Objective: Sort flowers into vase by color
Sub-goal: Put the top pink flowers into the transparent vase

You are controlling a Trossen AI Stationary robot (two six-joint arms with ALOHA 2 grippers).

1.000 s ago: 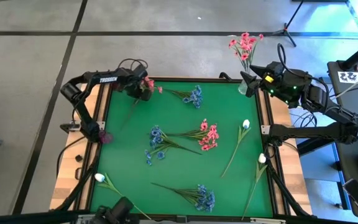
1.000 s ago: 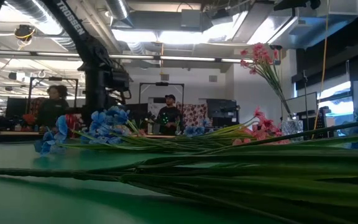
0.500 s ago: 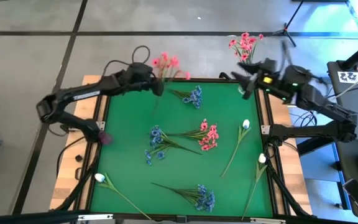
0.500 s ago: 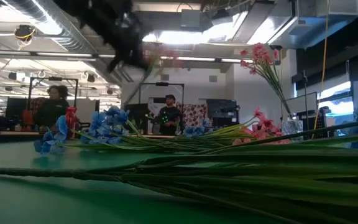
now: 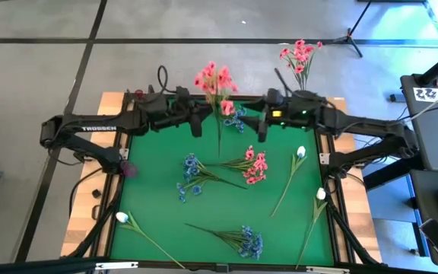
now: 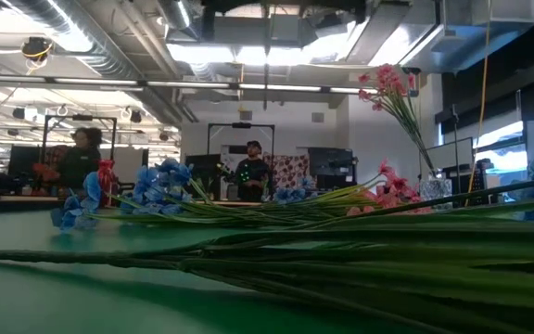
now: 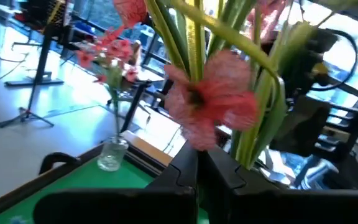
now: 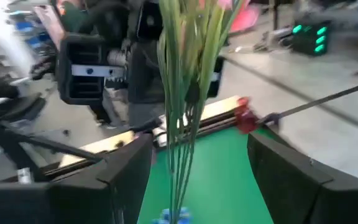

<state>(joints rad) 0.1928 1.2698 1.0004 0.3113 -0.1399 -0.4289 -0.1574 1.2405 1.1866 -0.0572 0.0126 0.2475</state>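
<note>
Left gripper (image 5: 198,120), at twelve o'clock over the table (image 5: 158,205), is clamped on the pink sprig (image 5: 215,80), stem hanging down. Right gripper (image 5: 258,126) faces it from three o'clock, fingers spread toward the stem but still short of it. If the left lets go before the right closes, the sprig would likely drop short of the vase (image 7: 111,154).
</note>
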